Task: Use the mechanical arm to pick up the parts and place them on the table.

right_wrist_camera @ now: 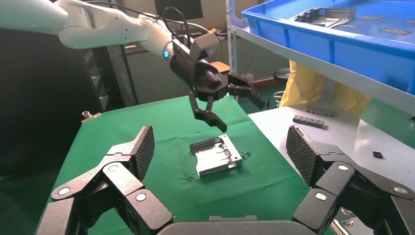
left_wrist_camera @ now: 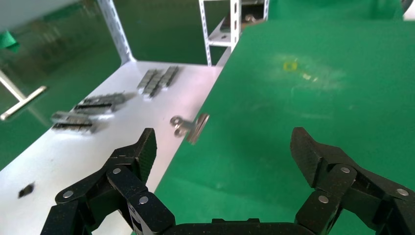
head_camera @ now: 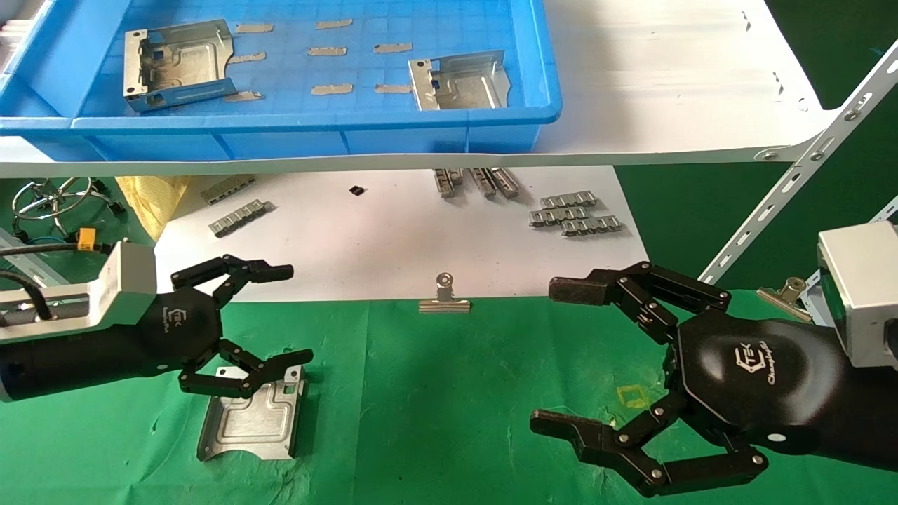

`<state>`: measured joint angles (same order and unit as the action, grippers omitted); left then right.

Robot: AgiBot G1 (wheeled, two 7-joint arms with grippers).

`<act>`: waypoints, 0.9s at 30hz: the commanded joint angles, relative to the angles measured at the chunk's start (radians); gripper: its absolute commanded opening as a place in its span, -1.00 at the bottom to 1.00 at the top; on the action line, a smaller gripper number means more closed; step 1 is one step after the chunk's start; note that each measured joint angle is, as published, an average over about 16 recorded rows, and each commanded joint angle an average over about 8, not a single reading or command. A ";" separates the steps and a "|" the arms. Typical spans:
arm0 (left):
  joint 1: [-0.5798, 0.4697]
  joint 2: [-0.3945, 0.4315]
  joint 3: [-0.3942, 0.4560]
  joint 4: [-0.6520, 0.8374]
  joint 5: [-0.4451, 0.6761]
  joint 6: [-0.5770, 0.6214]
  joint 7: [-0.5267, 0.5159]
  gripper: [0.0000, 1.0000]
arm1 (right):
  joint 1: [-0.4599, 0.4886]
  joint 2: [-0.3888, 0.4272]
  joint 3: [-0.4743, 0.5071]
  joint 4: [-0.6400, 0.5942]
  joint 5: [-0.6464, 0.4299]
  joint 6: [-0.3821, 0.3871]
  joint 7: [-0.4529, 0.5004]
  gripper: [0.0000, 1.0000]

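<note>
One shiny part [head_camera: 252,417] lies flat on the green table [head_camera: 435,393] at the near left; the right wrist view shows this part [right_wrist_camera: 215,156] too. The mechanical arm, my left gripper [head_camera: 295,313], hangs open just over the part's far edge with nothing between its fingers. Its own wrist view [left_wrist_camera: 222,147] shows mostly green cloth between the spread fingers. Two more parts [head_camera: 179,63] [head_camera: 459,81] rest in the blue bin [head_camera: 280,137] on the shelf. My right gripper [head_camera: 547,356] stands open and empty over the table's right side.
A silver binder clip [head_camera: 444,298] sits where the white board [head_camera: 393,238] meets the cloth. Grey toothed strips [head_camera: 575,214] lie on the board. A slotted shelf upright [head_camera: 793,182] slants at the right. A yellow square outline [head_camera: 635,396] marks the cloth near the right gripper.
</note>
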<state>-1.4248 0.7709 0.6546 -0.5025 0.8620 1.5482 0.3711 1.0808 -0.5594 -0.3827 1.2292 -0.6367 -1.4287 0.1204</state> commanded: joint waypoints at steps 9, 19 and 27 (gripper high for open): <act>0.092 -0.042 -0.098 -0.205 -0.034 -0.014 -0.146 1.00 | 0.000 0.000 0.000 0.000 0.000 0.000 0.000 1.00; 0.184 -0.084 -0.197 -0.410 -0.069 -0.028 -0.293 1.00 | 0.000 0.000 0.000 0.000 0.000 0.000 0.000 1.00; 0.257 -0.117 -0.275 -0.574 -0.097 -0.039 -0.410 1.00 | 0.000 0.000 0.000 0.000 0.000 0.000 0.000 1.00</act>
<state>-1.1675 0.6536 0.3792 -1.0766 0.7655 1.5096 -0.0393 1.0808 -0.5594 -0.3827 1.2292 -0.6366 -1.4287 0.1204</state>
